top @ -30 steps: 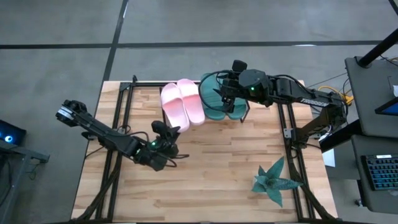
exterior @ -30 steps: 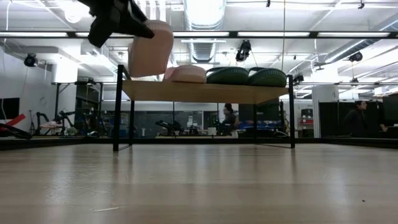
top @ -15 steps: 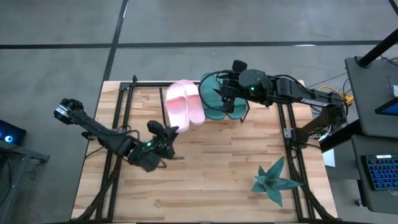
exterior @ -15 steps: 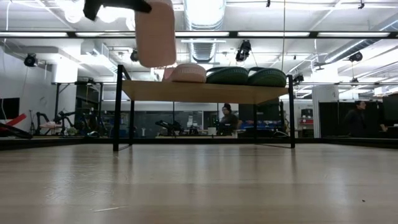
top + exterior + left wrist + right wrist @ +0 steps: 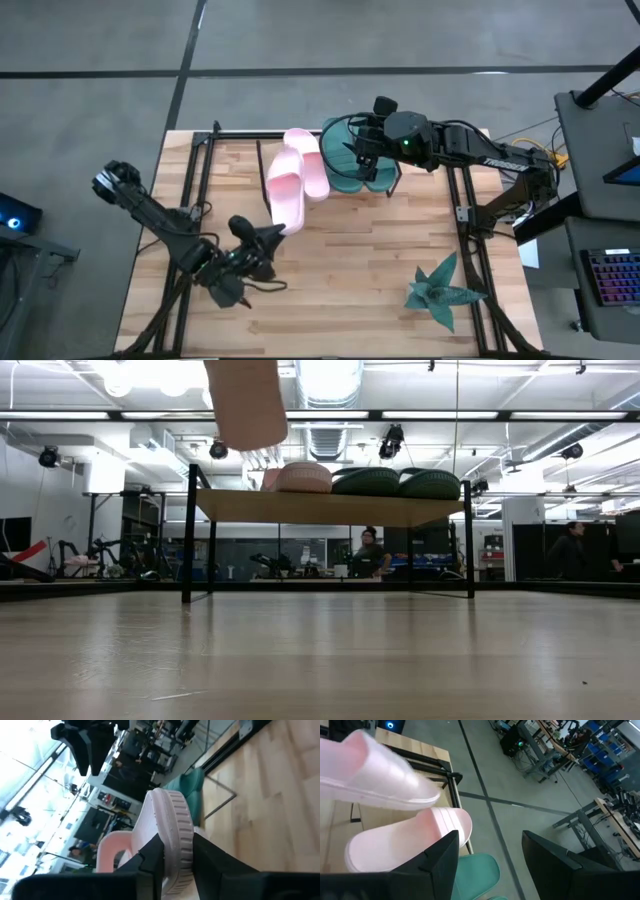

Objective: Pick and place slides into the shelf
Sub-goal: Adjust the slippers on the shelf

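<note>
My left gripper (image 5: 268,236) is shut on one pale pink slide (image 5: 287,190), which is high above the table and shows at the top of the low view (image 5: 245,400). The second pink slide (image 5: 312,165) and the teal pair (image 5: 345,165) rest sole-down on the shelf's wooden board (image 5: 330,507). My right gripper (image 5: 365,152) is open above the teal pair; the toe of a teal slide (image 5: 477,870) shows between its fingers. I cannot tell whether it touches them. My left gripper pinches the pink slide between its two fingers (image 5: 150,856) at one end of the thick sole (image 5: 175,840). The fingers come from the table's near side, along the slide. The slide is lifted clear and stands out beyond the fingertips toward the shelf.
A spiky teal star-shaped plant (image 5: 440,290) sits near the table's right near corner. Black frame rails (image 5: 190,200) run along the table's left and right sides. People and workbenches show in the room behind the shelf (image 5: 370,550).
My left gripper has risen, leaving the top of the low view, and drawn back toward the table's near edge. The held pink slide has gone up with it and tipped, and now points toward the shelf. My right arm has kept still.
</note>
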